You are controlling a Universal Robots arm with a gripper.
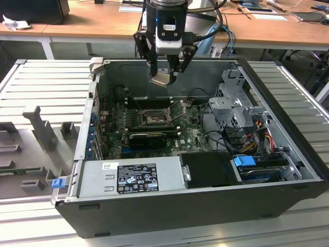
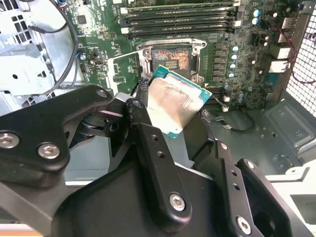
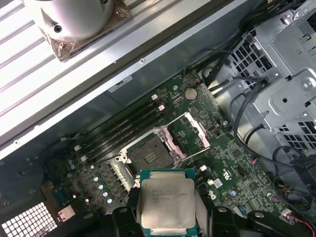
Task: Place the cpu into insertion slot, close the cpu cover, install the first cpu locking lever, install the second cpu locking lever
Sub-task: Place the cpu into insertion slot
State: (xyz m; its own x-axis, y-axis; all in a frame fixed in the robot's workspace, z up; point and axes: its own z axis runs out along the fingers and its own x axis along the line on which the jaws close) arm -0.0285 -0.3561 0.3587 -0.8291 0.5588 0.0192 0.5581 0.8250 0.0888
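Note:
My gripper (image 1: 163, 76) hangs over the back of the open computer case, shut on the cpu (image 1: 160, 79), a flat silver-topped chip on a green carrier. In both wrist views the black fingers (image 3: 129, 210) clamp the cpu (image 3: 167, 202) by two opposite edges, and it is held tilted (image 2: 175, 101). The insertion slot (image 3: 147, 148) lies below and ahead on the green motherboard, dark and empty (image 2: 170, 61) (image 1: 153, 119). The cpu cover (image 3: 190, 132) stands swung open beside the slot (image 1: 178, 109), with thin wire levers raised next to it.
Memory sticks (image 3: 126, 129) run along one side of the slot and a long black card (image 1: 148, 137) along the other. A grey power supply (image 1: 131, 176) fills the case front, a drive cage (image 1: 234, 103) with cables the exterior view's right. Grey fixtures (image 1: 36, 136) sit outside.

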